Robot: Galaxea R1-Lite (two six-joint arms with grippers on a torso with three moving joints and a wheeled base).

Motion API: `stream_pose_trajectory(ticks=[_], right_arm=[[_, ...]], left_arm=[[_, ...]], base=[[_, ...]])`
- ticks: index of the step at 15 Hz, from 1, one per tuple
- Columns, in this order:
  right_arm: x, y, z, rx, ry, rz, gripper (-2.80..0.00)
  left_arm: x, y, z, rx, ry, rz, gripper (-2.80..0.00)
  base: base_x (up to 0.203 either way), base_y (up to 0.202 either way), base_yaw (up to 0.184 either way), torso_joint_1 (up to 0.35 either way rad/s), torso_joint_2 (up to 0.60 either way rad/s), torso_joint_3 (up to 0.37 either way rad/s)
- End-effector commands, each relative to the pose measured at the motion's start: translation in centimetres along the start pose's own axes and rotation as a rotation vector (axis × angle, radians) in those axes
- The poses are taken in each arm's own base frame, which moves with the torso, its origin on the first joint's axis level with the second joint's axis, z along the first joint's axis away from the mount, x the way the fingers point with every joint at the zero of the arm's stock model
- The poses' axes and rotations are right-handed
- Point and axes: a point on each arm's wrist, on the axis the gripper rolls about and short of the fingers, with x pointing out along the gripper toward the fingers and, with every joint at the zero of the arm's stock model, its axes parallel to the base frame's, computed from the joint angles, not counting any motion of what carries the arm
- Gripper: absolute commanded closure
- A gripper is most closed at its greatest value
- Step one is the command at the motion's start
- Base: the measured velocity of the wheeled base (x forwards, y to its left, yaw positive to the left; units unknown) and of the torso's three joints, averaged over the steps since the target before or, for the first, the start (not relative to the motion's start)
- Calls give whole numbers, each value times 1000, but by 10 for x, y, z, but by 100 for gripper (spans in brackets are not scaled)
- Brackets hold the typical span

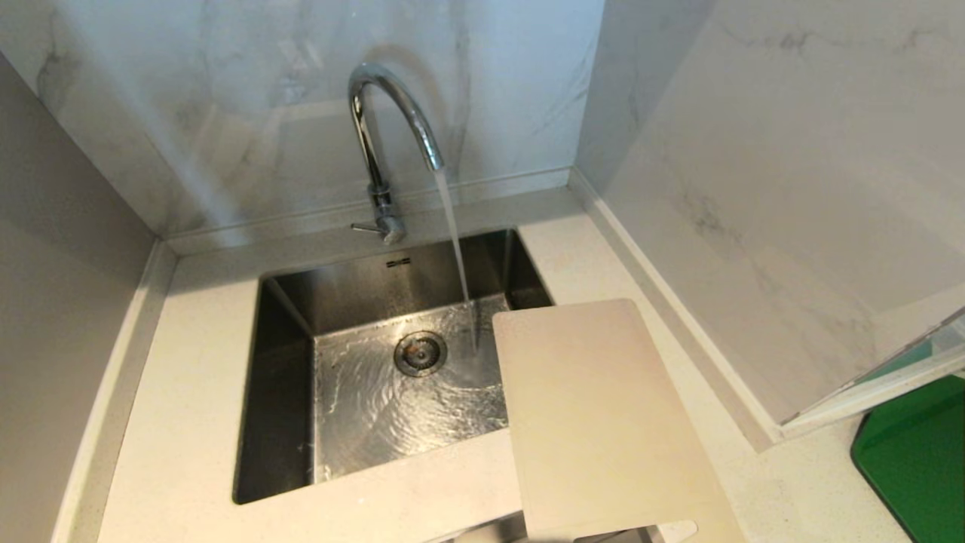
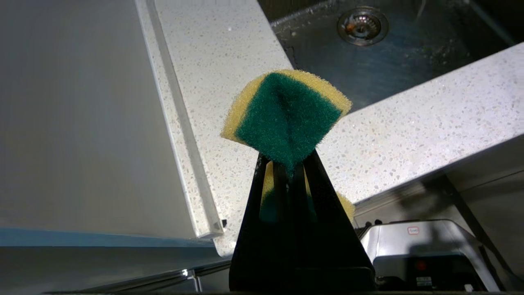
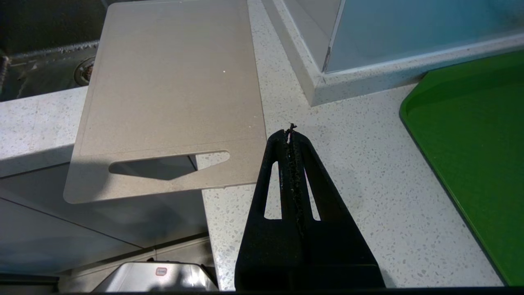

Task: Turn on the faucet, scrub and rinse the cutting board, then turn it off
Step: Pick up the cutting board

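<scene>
While water runs from the tall chrome gooseneck faucet (image 1: 388, 121) into the steel sink (image 1: 286, 317), I log these items. Pale cream rectangular plastic cutting board (image 1: 603, 422): flat on the speckled white counter (image 1: 188, 392) at the sink's right edge, one corner over the basin, slotted handle end overhanging the counter's front. My left gripper (image 2: 290, 164): jaws clamped on a yellow sponge with green scouring face (image 2: 286, 119), near the counter's front edge. My right gripper (image 3: 290, 133): jaws together, empty, between board and dark green mat (image 3: 475, 155).

Cutting board (image 1: 603, 422) handle end perhaps cropped
</scene>
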Motion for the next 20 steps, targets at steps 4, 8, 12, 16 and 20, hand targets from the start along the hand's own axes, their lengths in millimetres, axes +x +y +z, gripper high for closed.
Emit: stream_pose_trajectory(ticks=[4,8,12,16,20], right_arm=[[0,0,0,0,2,2,0],[0,0,0,0,2,2,0],[0,0,0,0,2,2,0],[0,0,0,0,2,2,0],[0,0,0,0,2,2,0]], left_arm=[[-16,-2,-10,9,-161,-25,0],[-15,-2,-11,-82,-139,-31,0],[-15,-1,-11,-127,-137,-7,0],[-15,-1,-11,-127,-135,-5,0],[-15,-1,-11,-128,-135,-5,0]], base=[[0,0,0,0,0,0],[0,0,0,0,0,0],[0,0,0,0,0,0],[0,0,0,0,0,0],[0,0,0,0,0,0]])
